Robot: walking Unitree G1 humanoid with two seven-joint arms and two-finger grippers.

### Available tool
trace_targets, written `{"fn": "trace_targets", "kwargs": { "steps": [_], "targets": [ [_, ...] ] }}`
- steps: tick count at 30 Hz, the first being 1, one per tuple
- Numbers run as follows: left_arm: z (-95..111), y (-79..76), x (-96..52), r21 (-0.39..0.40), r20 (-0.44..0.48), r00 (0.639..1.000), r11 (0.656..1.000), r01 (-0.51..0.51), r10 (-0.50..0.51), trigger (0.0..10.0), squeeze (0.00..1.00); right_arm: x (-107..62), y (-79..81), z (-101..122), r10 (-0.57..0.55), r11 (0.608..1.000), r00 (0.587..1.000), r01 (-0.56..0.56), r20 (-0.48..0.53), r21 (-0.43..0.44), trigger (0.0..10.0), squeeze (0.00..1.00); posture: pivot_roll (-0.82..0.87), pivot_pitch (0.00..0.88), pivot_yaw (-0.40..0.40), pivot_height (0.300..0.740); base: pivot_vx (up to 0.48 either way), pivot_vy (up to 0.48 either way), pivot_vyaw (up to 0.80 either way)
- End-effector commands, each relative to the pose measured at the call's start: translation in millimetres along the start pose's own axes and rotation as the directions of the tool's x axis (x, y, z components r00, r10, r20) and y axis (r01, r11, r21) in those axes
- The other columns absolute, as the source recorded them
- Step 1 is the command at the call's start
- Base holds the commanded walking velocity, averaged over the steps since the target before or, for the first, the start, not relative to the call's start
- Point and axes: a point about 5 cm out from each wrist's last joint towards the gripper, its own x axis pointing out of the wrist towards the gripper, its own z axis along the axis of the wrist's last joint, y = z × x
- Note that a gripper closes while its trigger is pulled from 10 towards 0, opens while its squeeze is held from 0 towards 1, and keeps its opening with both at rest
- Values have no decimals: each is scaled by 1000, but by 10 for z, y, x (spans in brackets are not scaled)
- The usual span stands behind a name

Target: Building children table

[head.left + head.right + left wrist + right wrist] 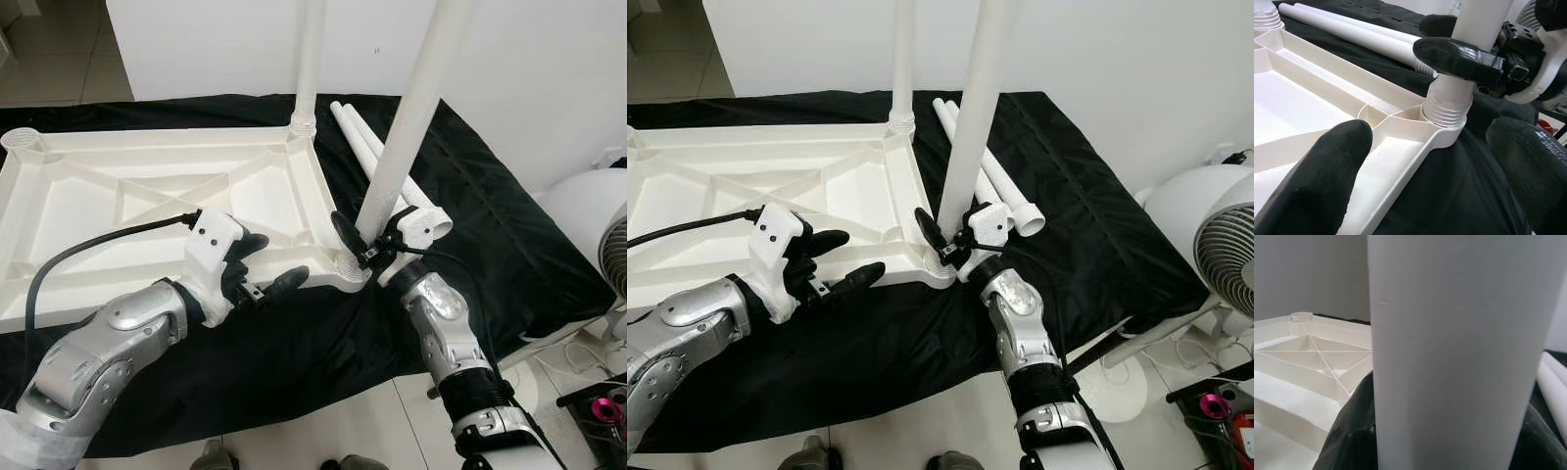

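The white tabletop point(147, 196) is lying upside down on a black cloth point(294, 362), its ribbed underside facing up.

The left gripper point(263, 264) is hovering at the tabletop's near edge, beside the near right corner. Its two black fingers point(1322, 166) are standing well apart, one over the inside of the rim and the other out over the cloth, and they are holding nothing; whether the inner finger is touching the plastic cannot be told.

A table leg point(309, 59) is standing upright in the far right corner socket. A second leg point(411, 117) is sitting in the near right corner socket point(1447, 105), tilted slightly (its threaded collar is showing just above the rim).

The right gripper point(945, 235) is clamping this second leg low down, just above the collar, with one finger on each side of the tube.

Two spare legs point(989, 166) are lying side by side on the cloth just behind the right gripper.

A white fan point(1215, 245) is standing on the floor at far right.
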Motion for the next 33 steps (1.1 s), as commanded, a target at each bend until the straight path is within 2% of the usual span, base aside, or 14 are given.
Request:
{"fn": "trace_targets", "kwargs": {
  "steps": [1,7,13,17,18,19,23,26,29,33],
  "targets": [
    [34,-68,-14,14,12,989,989,147,-147,10000,0,-221,28,-328,-4,1000,984,7,-179,15,10000,0,7,90,-35,740,0,0,0],
    [43,-59,-12,18,12,989,988,150,-150,10000,0,-227,96,-342,59,998,980,-65,-188,-25,10000,0,7,85,-32,740,0,0,0],
    [47,-59,-6,22,12,988,988,153,-153,10000,0,-190,98,-327,77,996,982,-84,-175,-30,10000,0,9,78,-34,740,0,0,0],
    [48,-59,-9,24,11,988,988,153,-153,10000,0,-189,99,-341,63,998,982,-62,-179,13,10000,0,12,72,-37,740,0,0,0],
    [45,-59,-11,25,10,988,988,152,-152,10000,0,-185,85,-354,41,998,982,-30,-186,62,10000,0,12,72,-37,740,0,0,0],
    [45,-59,-11,25,10,988,988,152,-152,10000,0,-185,85,-354,41,998,982,-30,-186,62,10000,0,12,72,-37,740,0,0,0],
    [45,-66,-21,27,8,988,988,155,-155,10000,0,-151,13,-388,-27,978,972,74,-234,195,10000,0,16,69,-38,740,0,0,0],
    [45,-66,-21,27,8,988,988,155,-155,10000,0,-151,13,-388,-27,978,972,74,-234,195,10000,0,16,69,-38,740,0,0,0],
    [42,-72,-22,27,6,988,987,157,-158,10000,0,-142,4,-401,-33,968,967,94,-252,235,10000,0,17,66,-41,740,0,0,0],
    [40,-81,-23,26,5,987,987,159,-159,10000,0,-139,-1,-427,-47,967,963,111,-267,230,10000,0,19,65,-43,740,0,0,0]
  ]
}}
